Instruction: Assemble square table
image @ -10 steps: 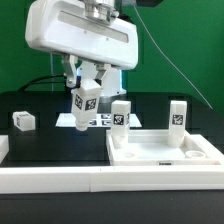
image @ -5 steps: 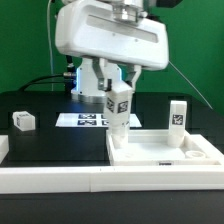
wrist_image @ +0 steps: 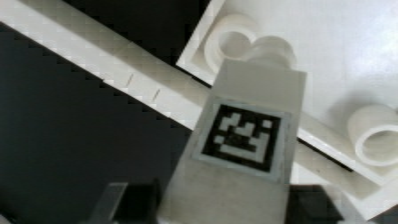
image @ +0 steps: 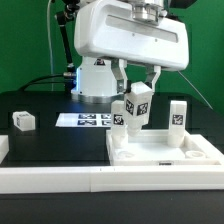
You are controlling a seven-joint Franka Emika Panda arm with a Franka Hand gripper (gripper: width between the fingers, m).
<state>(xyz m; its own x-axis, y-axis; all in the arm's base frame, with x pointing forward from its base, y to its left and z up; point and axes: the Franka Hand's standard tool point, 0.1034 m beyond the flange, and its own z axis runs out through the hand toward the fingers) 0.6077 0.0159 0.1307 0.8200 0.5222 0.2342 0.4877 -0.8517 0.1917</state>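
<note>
White leg block [image: 139,104] is clamped in my half-open pincer [image: 138,88], long axis tilted off upright. Square table slab [image: 165,152] lies just beneath it, stretching toward the exterior view's right.

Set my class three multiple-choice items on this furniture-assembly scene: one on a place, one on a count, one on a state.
1. Where does the lone leg block sit?
A. On the black table, at the exterior view's left
B. On the square tabletop
C. On the marker board

2. How many leg blocks show in the exterior view?
A. Two
B. Four
C. Six

3. What state is the gripper in?
A. Open and empty
B. Shut on a leg block
C. Shut on the square tabletop

Answers:
1. A: it rests apart, clear of the square tabletop and the marker board.
2. B: there is the held leg block, two standing leg blocks and the lone one.
3. B: the fingers clamp the held leg block, tilted above the tabletop.
</note>
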